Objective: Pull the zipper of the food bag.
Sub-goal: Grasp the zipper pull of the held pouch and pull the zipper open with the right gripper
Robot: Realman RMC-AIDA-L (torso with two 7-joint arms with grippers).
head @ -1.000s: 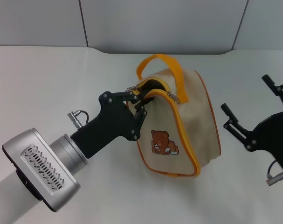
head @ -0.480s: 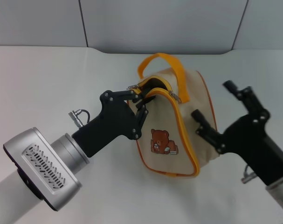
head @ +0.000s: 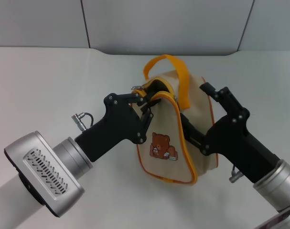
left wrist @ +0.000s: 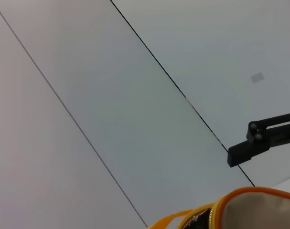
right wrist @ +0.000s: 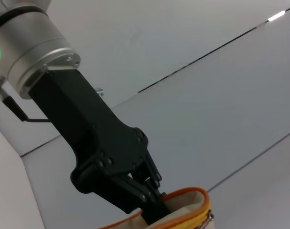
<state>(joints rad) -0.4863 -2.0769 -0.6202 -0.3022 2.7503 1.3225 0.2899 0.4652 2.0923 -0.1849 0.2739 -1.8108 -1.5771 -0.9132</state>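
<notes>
Food bag (head: 192,138) stood on the white table (head: 44,81), roughly at the middle of the head view, its bear print (head: 162,146) facing the camera and its orange strap handle (head: 176,71) arching over the top. Zipper (head: 180,138), an orange-yellow band, ran along the front edge of the bag; near the top the band lay parted, showing a dark gap, with a small silver pull tab (head: 136,88) at the upper left corner. Left gripper (head: 144,101) reached in from the lower left and was clenched on the bag's upper left corner, its black fingers (head: 145,117) pinching the orange edge there; the right wrist view showed the same fingers (right wrist: 152,202) closed on the fabric rim. Right gripper (head: 192,112) came in from the lower right with its fingers spread apart, one finger (head: 214,91) lying against the bag's rear upper right edge and the other finger (head: 190,133) lying across the beige side panel just beside the zipper band. Nothing was held between them. In the left wrist view a tip of the right gripper (left wrist: 259,140) appeared above the bag's orange rim.
</notes>
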